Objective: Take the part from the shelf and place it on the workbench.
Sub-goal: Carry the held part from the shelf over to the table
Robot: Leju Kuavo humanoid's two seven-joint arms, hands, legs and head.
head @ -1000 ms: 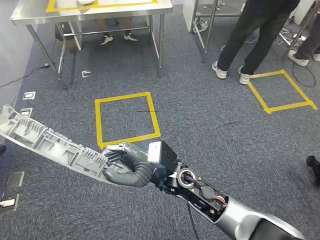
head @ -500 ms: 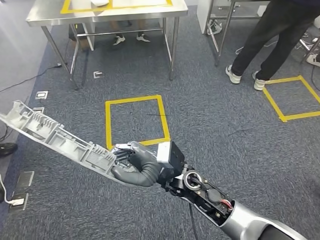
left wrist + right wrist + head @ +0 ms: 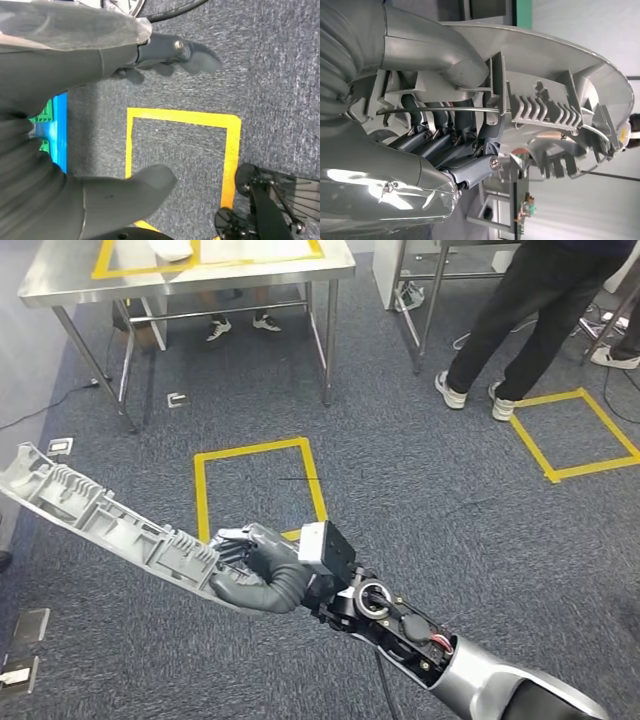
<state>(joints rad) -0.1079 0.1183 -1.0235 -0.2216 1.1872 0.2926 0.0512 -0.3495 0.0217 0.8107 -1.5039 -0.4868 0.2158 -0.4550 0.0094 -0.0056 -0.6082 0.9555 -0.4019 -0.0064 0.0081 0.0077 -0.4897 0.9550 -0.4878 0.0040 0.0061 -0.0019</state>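
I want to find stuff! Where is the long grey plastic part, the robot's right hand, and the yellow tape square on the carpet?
long grey plastic part (image 3: 90,512), head view, on its ribbed middle.
right hand (image 3: 260,570), head view, on the grey thumb and palm gripping the part.
yellow tape square (image 3: 199,495), head view, on its left strip.

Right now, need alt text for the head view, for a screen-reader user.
The robot's right hand grips one end of a long grey ribbed plastic part, held out over blue-grey carpet. Beyond lie a yellow tape square, a steel workbench and a person's legs.

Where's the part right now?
In the head view the long grey part is held by the right hand, reaching out to the robot's left above the carpet, near the yellow tape square.
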